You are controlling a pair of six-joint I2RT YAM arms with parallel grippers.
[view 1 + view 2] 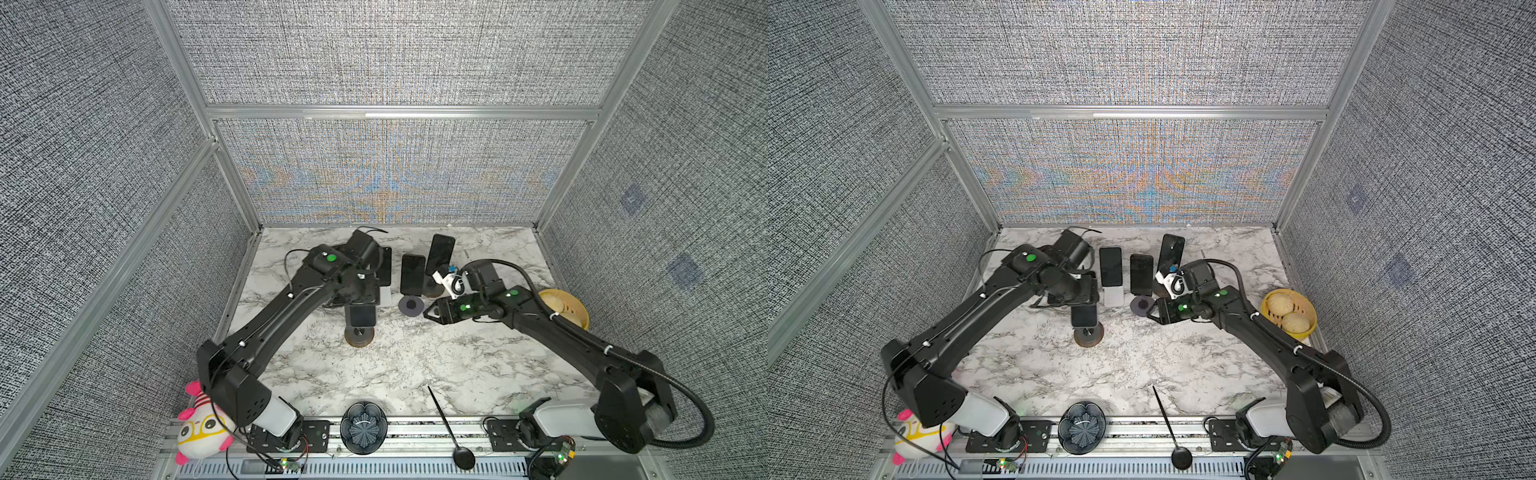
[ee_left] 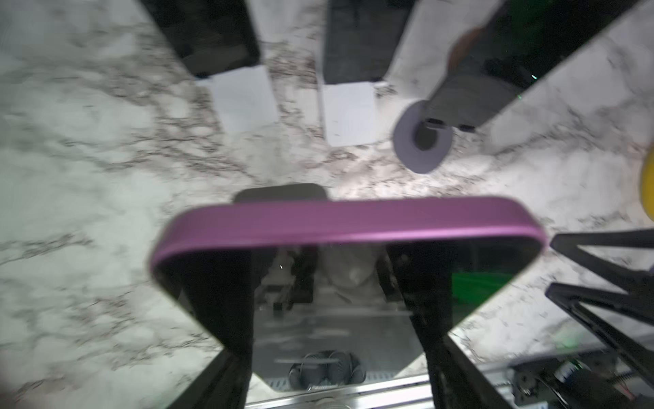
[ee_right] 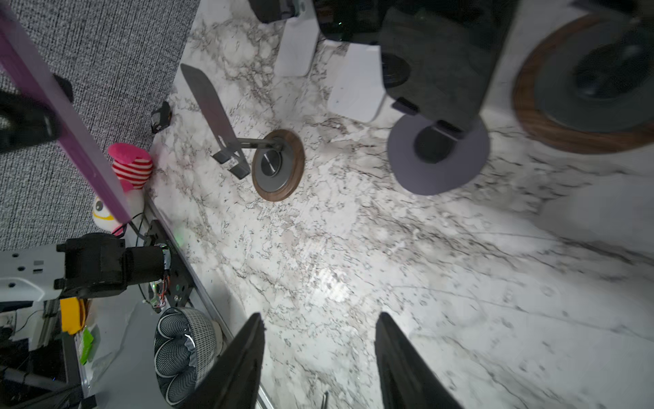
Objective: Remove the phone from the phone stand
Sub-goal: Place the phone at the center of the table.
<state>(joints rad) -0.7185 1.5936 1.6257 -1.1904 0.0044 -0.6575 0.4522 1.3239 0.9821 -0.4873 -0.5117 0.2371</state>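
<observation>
- the left gripper (image 2: 318,301) is pressed together on the sides of the phone (image 2: 346,219), which has a purple edge.
- the phone hangs just above the stand (image 3: 277,164) and is apart from it; the plate of the stand carries nothing.
- the right gripper (image 3: 322,318) is spread, with nothing between its fingers, over the table (image 3: 354,248) near the grey stand (image 3: 439,159).

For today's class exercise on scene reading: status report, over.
Left gripper shut on purple-edged phone. Phone off wood-rimmed stand, held aloft. Right gripper open, empty. Nothing in the way.
</observation>
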